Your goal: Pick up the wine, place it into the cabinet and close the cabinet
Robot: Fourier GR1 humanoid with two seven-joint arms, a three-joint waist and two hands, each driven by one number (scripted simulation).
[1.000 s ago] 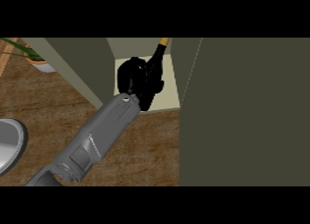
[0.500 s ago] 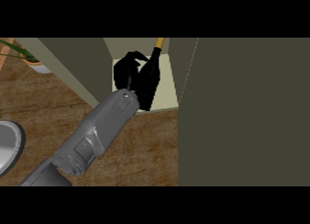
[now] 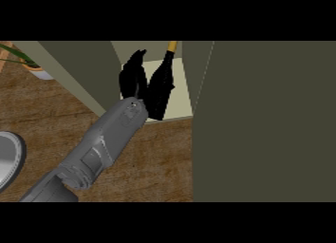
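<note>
The wine bottle [image 3: 161,90] is dark with a yellow neck and stands inside the open cabinet [image 3: 179,102] on its pale shelf, leaning a little to the right. My left hand [image 3: 133,76] is just left of the bottle at the cabinet's mouth. Its fingers point straight up, and a narrow gap shows between them and the bottle's upper part. Lower down, hand and bottle overlap in black, so contact there is unclear. The grey forearm [image 3: 100,147] comes in from the lower left. My right hand shows nowhere.
The cabinet's olive door [image 3: 269,123] stands open and fills the right half of the view. The cabinet's left wall [image 3: 83,71] is beside my hand. A grey plate [image 3: 1,161] lies at the left edge on the wooden counter. A potted plant [image 3: 27,59] stands far left.
My left hand is about as deep in the cabinet as before. Its fingers, curled round the bottle before, now stand straight and apart from it.
</note>
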